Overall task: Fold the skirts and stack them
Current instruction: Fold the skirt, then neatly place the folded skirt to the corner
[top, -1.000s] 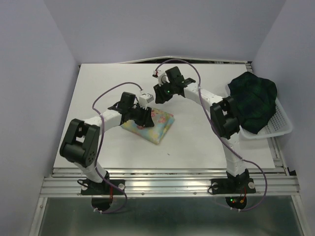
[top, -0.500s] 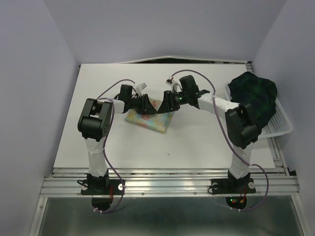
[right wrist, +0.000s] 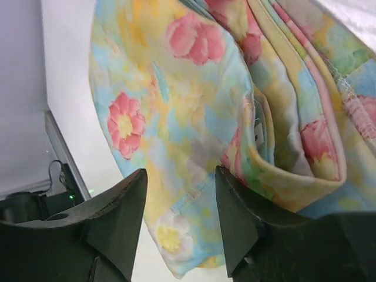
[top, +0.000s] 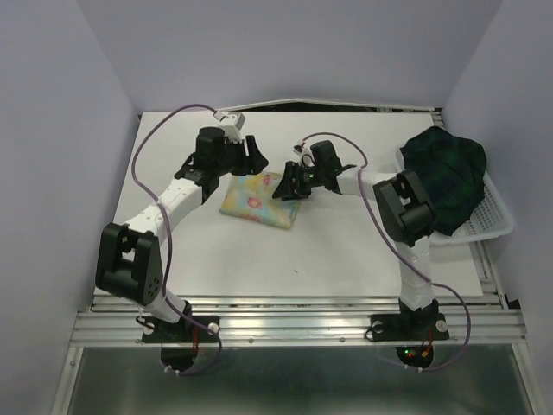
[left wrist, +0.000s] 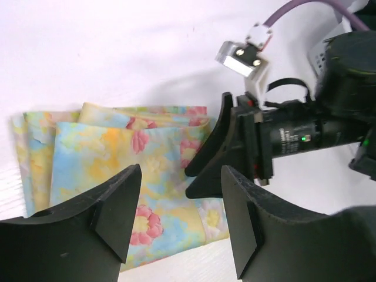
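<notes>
Now both arms meet at the folded floral skirt [top: 256, 201] mid-table
Left gripper [left wrist: 181, 176] hovers wide and empty; right gripper [right wrist: 180, 176], parted, sits low at its edge; plaid skirt [top: 445, 173] fills the basket [top: 497, 226]

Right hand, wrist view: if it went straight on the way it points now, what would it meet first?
The folded floral skirt, lying just beyond the right hand; likely its layered edge, though depth is unclear.
</notes>
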`<state>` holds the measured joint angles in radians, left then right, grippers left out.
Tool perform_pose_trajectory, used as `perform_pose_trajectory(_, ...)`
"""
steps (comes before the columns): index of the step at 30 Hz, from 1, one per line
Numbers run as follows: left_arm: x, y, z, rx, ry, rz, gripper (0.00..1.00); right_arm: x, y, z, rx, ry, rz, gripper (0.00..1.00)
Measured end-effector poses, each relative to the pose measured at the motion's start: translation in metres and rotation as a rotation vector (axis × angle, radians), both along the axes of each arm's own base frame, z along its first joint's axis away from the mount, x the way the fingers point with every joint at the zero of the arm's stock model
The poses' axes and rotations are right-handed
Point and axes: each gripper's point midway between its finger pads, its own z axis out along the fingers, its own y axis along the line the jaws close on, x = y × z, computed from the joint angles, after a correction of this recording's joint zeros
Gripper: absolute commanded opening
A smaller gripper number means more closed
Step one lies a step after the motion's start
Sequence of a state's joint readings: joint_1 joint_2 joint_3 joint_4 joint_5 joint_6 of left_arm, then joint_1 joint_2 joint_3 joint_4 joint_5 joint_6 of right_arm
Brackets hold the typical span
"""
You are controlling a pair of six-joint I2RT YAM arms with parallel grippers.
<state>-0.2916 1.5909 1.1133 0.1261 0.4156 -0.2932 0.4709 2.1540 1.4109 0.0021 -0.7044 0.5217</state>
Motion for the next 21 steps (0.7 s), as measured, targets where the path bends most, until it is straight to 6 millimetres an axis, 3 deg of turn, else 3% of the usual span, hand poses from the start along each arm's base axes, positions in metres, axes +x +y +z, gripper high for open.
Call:
perform_pose_trajectory(2,-0.011,-0.012,0.022,0.033,-0.063,0.016,0.68,0.002,0.005,0.012,0.040,-0.006,0.005,0.79)
perform_pose_trajectory(3,-0.015,-0.017,0.025,0.050,-0.074,0.025,0.68,0.001,0.006,0.018,0.057,-0.004,0.012,0.82)
perform_pose_trajectory(5,-0.027,-0.030,0.017,0.102,-0.059,0.035,0.68,-0.002,0.009,0.045,0.102,-0.021,0.027,0.98)
perform_pose_trajectory(7,-0.035,-0.043,-0.001,0.142,-0.023,0.038,0.67,0.001,0.004,0.070,0.101,-0.088,0.020,1.00)
perform_pose_trajectory(10,-0.026,-0.036,-0.010,0.181,-0.006,0.113,0.68,0.015,-0.025,0.095,0.085,-0.148,-0.037,1.00)
perform_pose_trajectory(12,-0.023,-0.030,-0.031,0.237,0.046,0.147,0.67,0.024,-0.046,0.116,0.085,-0.200,-0.064,1.00)
perform_pose_trajectory(14,-0.023,-0.025,-0.069,0.308,0.130,0.161,0.66,0.032,-0.064,0.144,0.079,-0.288,-0.086,1.00)
perform_pose_trajectory(18,-0.047,-0.014,-0.138,0.447,0.309,0.146,0.64,0.043,-0.084,0.181,0.047,-0.421,-0.125,1.00)
perform_pose_trajectory(21,-0.054,-0.016,-0.145,0.468,0.325,0.133,0.64,0.051,-0.102,0.183,0.007,-0.447,-0.168,1.00)
